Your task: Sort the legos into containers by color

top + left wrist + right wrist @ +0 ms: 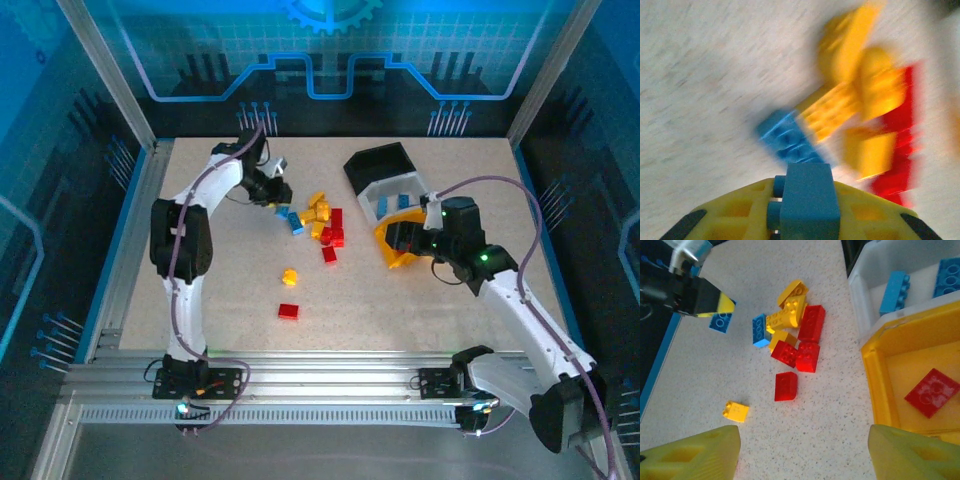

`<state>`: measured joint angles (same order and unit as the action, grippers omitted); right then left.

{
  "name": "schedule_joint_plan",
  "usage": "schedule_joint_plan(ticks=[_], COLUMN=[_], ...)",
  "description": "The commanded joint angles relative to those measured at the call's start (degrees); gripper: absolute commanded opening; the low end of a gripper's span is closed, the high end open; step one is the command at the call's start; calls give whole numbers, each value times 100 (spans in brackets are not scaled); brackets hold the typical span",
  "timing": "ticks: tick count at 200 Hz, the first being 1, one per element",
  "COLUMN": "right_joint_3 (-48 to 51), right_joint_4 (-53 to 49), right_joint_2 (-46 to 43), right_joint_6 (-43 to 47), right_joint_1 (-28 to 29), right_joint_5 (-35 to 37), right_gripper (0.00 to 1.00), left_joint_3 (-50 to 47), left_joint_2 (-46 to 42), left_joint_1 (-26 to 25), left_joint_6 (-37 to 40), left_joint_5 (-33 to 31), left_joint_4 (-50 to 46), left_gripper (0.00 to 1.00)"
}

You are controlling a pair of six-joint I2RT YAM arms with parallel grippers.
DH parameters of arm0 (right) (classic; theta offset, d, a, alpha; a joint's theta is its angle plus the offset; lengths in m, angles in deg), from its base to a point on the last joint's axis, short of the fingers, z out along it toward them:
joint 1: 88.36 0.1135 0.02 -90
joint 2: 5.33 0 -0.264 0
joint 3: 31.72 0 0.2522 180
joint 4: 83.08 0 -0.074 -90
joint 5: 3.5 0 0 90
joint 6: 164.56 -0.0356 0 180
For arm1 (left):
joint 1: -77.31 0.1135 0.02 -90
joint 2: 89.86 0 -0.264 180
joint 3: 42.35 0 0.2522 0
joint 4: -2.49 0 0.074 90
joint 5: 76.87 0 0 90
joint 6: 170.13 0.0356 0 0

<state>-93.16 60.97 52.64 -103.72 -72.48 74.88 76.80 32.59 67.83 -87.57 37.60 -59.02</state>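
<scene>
Your left pincer [275,192] is clamped on a blue brick [807,202]. It holds the brick at the far-left edge of the pile [318,222], near the middle of the surface [400,310]. In the left wrist view the brick sits between the yellow fingers with its studs turned sideways to the left. Its long axis seems to run outward along the fingers, though that view is blurred and I would not lean on it. The brick is clear of the surface. It is a plain saturated blue, small and blocky, and it matches the two blue bricks [895,290] already lying in the white bin [862,300]. That bin is where I judge this brick belongs. It lies to the right of your left pincer, with the whole pile of yellow, red and blue bricks in between, so the carry has to cross over them. The white bin stands between the black bin [378,160] behind it and the yellow bin [875,370] in front, which holds one red brick [931,392]. Aim for the middle of the three bins, not the nearest. Your right pincer [802,455] is much closer to the bins. It hangs at the yellow bin's left wall with its fingers apart and nothing between them, so it may crowd your approach. A single yellow brick [290,277] and a red one [288,311] lie apart, nearer you.
</scene>
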Motion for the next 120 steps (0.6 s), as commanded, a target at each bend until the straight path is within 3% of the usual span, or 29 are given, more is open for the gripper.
schedule_joint_plan(ticks=[1, 16, 33, 87, 120], right_joint_3=[115, 164, 219, 431, 532], right_joint_4=[136, 167, 181, 59, -46], right_joint_2=[-247, -381, -533, -947, -1102], right_joint_6=[-132, -202, -277, -361, -335], right_joint_1=[-228, -370, -510, -819, -966], right_joint_5=[-95, -109, -126, -158, -204], right_gripper=[69, 69, 69, 69, 69], left_joint_3=[-340, -291, 241, 2332, 2917], left_joint_2=[-222, -33, 361, 1969, 2443], left_joint_1=[-188, -474, -830, -1620, -1803], left_joint_6=[-2663, -3826, -4508, -5680, -5774], left_joint_5=[1741, 1872, 1844, 1466, 1280], left_joint_4=[2039, 3031, 3410, 3553, 3281], left_gripper=[23, 25, 26, 27, 30])
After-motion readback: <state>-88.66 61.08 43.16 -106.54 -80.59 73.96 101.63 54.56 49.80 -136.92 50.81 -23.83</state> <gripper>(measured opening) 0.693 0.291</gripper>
